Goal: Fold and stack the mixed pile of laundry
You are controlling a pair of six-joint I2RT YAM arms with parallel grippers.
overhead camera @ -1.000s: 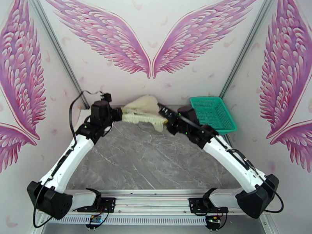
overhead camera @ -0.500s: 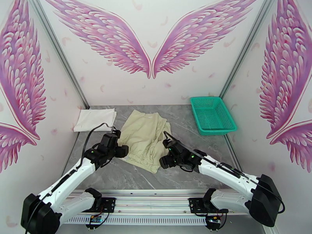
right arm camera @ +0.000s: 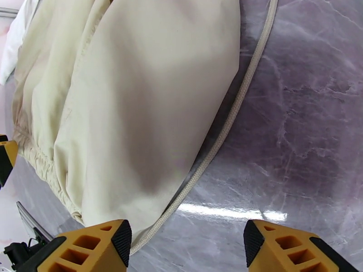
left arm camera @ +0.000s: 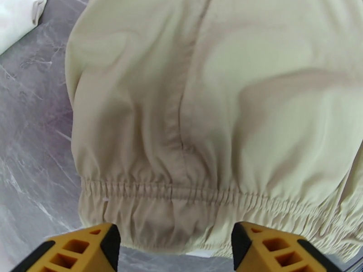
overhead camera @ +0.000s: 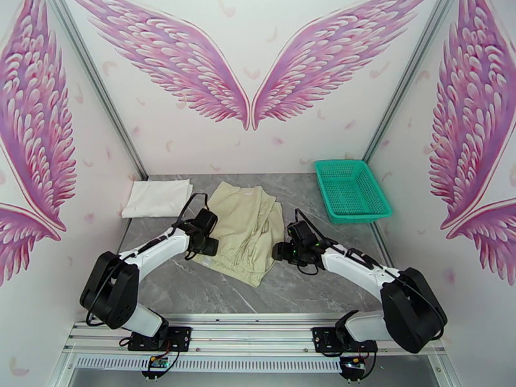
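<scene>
You have the grey marble worktop (overhead camera: 213, 285) carrying the cream-beige garment (overhead camera: 242, 230). It is spread flat and lightly creased, between left claw (left arm camera: 172, 243) and right claw (right arm camera: 186, 236). Its gathered elastic hem sits just ahead of the left claw. White shirt (overhead camera: 158, 198): folded, beyond that claw to its left, well apart. Cord (right arm camera: 227, 119) trails loose along the garment's edge, just ahead of the right claw. Both claws gape wide, gripping nothing.

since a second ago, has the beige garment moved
Yes. The beige garment was bunched level with the green basket; now it lies spread, reaching well nearer than the basket's near rim.
</scene>
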